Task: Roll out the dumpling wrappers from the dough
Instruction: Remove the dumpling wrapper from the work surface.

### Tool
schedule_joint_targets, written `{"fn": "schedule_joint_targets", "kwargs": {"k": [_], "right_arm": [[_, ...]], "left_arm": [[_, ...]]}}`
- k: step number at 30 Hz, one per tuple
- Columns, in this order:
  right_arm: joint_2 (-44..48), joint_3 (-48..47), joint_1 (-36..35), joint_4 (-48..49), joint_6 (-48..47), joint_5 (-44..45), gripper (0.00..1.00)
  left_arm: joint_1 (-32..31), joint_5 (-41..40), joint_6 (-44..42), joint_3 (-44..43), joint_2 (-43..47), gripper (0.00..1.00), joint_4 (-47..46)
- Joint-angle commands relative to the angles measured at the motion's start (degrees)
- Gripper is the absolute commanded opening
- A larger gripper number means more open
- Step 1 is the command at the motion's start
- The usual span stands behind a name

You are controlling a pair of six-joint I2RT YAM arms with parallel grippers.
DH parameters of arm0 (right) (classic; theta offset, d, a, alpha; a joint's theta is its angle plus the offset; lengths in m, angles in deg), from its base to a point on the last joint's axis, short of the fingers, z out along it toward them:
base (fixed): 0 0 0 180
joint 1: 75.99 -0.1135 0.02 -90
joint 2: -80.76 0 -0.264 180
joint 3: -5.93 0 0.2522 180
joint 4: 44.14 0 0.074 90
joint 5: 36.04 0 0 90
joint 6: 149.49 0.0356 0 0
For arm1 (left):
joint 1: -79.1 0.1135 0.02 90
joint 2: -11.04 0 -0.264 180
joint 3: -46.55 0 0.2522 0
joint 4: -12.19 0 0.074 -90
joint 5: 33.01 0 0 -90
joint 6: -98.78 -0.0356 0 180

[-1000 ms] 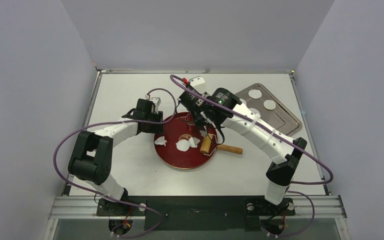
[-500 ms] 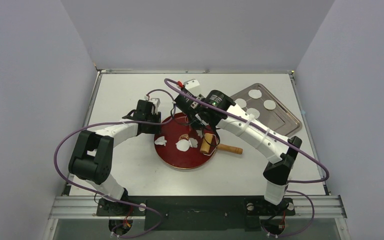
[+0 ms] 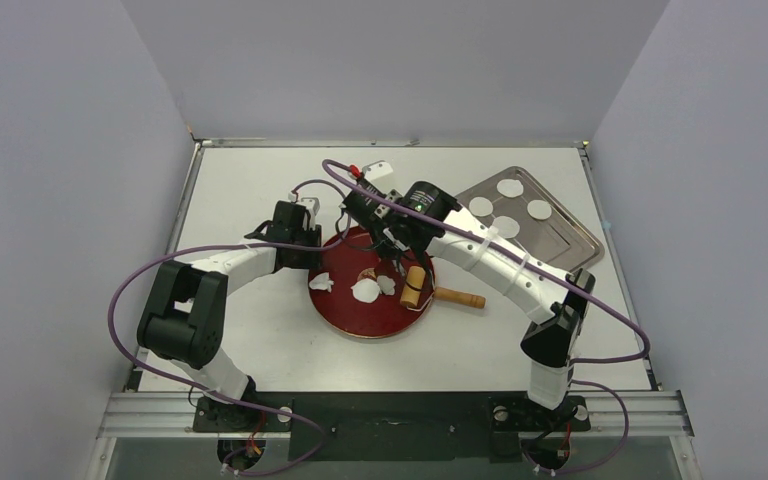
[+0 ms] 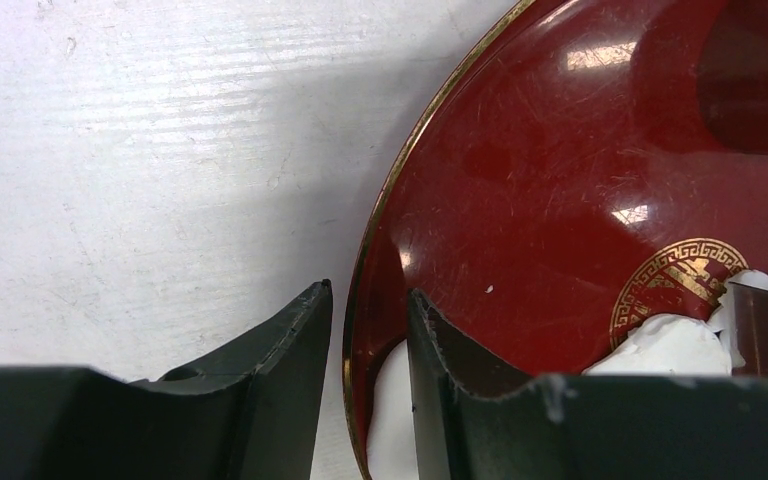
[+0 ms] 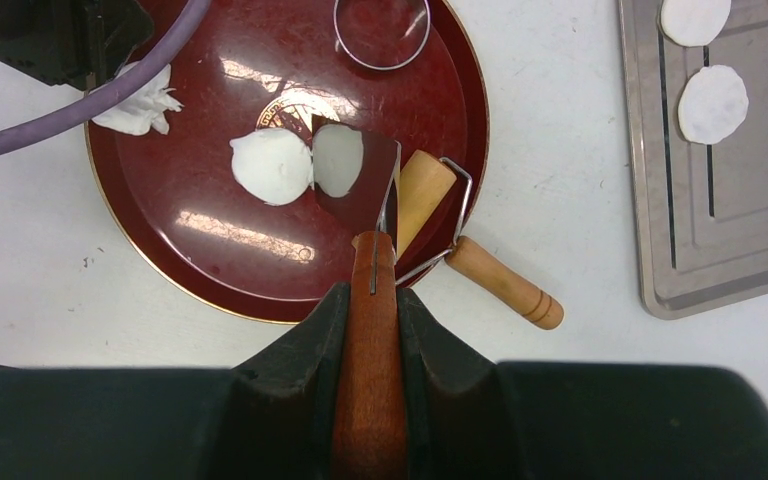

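- Top: the plate [image 3: 360,318] sits mid-desk [image 3: 480,345] with dough [image 3: 365,290] on it. A roller [image 3: 415,287] lies at its right edge. Four wrappers [image 3: 509,187] lie on a tray [image 3: 560,242] far right.
- Left wrist: the left pincer [image 4: 368,295] is partly closed astride the plate's left rim. Cannot tell if it grips.
- Right wrist: the right pincer [image 5: 370,300] clamps a spatula [image 5: 371,270] handle. Its blade lies over the plate, touching dough.
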Motion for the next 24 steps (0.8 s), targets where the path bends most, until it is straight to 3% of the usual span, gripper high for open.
{"fn": "schedule_joint_targets", "kwargs": {"k": [1, 15, 24], "right_arm": [[0.1, -0.2, -0.3, 3.0, -0.3, 0.6, 0.00], [-2.5, 2.7, -0.5, 2.4, -1.8, 5.1, 0.00], [-8.5, -2.5, -1.6, 2.3, -3.5, 6.3, 0.00]], "left_arm": [[-0.1, -0.2, 0.6, -0.5, -0.3, 0.31, -2.2], [-0.1, -0.8, 0.7, -0.5, -0.3, 0.27, -2.0], [-0.1, 0.3, 2.2, 1.0, -0.4, 0.16, -2.3]]}}
